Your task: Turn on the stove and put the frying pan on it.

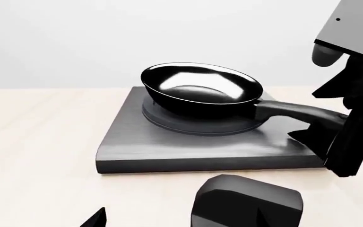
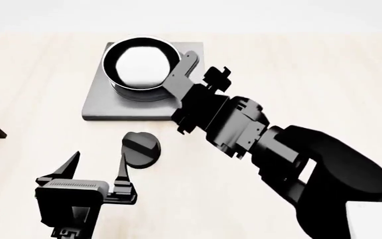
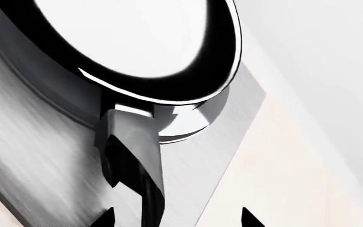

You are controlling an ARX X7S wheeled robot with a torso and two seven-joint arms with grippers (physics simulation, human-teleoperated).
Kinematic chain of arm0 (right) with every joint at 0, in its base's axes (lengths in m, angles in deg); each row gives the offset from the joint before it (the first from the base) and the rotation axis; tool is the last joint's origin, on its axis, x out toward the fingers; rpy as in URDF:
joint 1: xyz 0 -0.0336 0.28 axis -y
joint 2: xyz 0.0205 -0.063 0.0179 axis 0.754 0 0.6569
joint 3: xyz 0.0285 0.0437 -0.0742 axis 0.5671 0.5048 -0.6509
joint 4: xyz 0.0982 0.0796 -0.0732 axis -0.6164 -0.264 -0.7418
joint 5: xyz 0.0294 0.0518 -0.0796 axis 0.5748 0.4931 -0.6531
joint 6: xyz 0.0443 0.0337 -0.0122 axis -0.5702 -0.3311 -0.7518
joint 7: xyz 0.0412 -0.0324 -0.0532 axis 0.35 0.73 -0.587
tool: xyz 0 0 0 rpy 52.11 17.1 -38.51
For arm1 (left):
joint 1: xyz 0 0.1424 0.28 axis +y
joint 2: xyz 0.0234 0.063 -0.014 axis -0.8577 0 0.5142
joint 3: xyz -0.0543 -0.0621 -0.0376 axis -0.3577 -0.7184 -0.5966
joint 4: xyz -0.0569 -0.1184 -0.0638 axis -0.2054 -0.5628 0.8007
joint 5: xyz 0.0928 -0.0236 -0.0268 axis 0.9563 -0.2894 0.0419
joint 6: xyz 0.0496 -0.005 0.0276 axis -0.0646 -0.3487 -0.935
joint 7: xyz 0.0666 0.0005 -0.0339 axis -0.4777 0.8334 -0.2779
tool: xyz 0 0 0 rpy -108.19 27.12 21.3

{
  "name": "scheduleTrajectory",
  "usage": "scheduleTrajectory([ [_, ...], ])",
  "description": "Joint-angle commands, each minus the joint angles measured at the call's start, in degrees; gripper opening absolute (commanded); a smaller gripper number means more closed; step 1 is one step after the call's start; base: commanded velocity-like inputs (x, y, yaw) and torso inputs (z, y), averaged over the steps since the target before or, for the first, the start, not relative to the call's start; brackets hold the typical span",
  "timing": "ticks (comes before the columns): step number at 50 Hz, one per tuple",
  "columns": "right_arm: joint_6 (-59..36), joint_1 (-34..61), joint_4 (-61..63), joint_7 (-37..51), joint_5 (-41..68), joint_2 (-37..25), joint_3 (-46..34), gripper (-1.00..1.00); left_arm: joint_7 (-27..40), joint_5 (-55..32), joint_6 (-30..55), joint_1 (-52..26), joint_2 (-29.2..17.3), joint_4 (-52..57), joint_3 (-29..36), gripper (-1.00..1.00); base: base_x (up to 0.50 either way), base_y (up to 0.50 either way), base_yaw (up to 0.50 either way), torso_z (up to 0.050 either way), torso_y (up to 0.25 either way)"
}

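frying pan (image 2: 140,63) sits on the burner rings of the stove (image 2: 105,107), at the back of the tabletop (image 2: 324,64), a little left of centre, handle (image 1: 298,112) reaching out to the right. right gripper (image 2: 192,63) is at that handle; in the right wrist view two finger tips show either side of the handle and apart from it, so jaws read as spread around it rather than pinching, though actual contact cannot be told. judged as the release step: open fully, then draw back along the handle line, level, without nudging the pan off the rings. lifting before clearing the handle risks tipping the pan. knob (image 2: 141,148) lies on the table nearer than the plate, just beside the left gripper (image 2: 95,167), whose jaws stand spread and empty. whether the stove is already on cannot be told. if not, close squarely on the knob's ridge and turn without sliding it.
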Motion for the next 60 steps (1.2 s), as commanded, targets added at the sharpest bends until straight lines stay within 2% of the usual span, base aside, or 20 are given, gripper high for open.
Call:
scheduleTrajectory([
  [1,0.5,0.6,-0.9,-6.1,8.1,0.0,1.0,1.0,0.1,0.0,-0.1,0.0,-0.1,-0.1,0.2,1.0,0.0,0.0,0.0,0.0,0.0],
  [6,1.0,1.4,-2.0,-10.7,15.6,0.0,0.5,1.0,0.2,-0.1,0.0,0.0,-0.1,0.0,0.2,1.0,0.0,0.0,0.0,0.0,0.0],
  [14,2.0,1.7,-1.7,-12.1,18.0,0.0,-0.6,1.0,0.3,-0.2,-0.1,0.0,-0.2,-0.1,0.3,1.0,0.0,0.0,0.0,0.0,0.0],
  [19,3.1,2.6,-0.4,-10.9,17.8,-0.2,-0.3,1.0,0.3,-0.3,-0.1,0.1,-0.3,0.0,0.4,1.0,0.0,0.0,0.0,0.0,0.0],
  [25,3.0,3.8,6.3,-6.3,17.7,-3.8,0.3,1.0,0.3,-0.4,-0.1,0.1,-0.4,0.3,0.5,1.0,0.0,0.0,0.0,0.0,0.0],
  [49,-0.2,7.8,47.0,14.2,19.3,-23.5,2.5,1.0,1.2,0.2,0.7,-0.2,-0.7,1.6,1.3,1.0,0.0,0.0,0.0,0.0,0.0],
  [51,0.8,7.1,53.0,17.8,19.5,-27.8,3.6,1.0,1.3,0.3,0.7,-0.1,-0.8,1.9,1.3,1.0,0.0,0.0,0.0,0.0,0.0],
  [60,7.4,2.2,65.8,27.8,17.8,-39.1,6.7,1.0,1.6,0.4,-0.1,-0.1,-0.6,3.0,1.3,1.0,0.0,0.0,0.0,0.0,0.0],
])
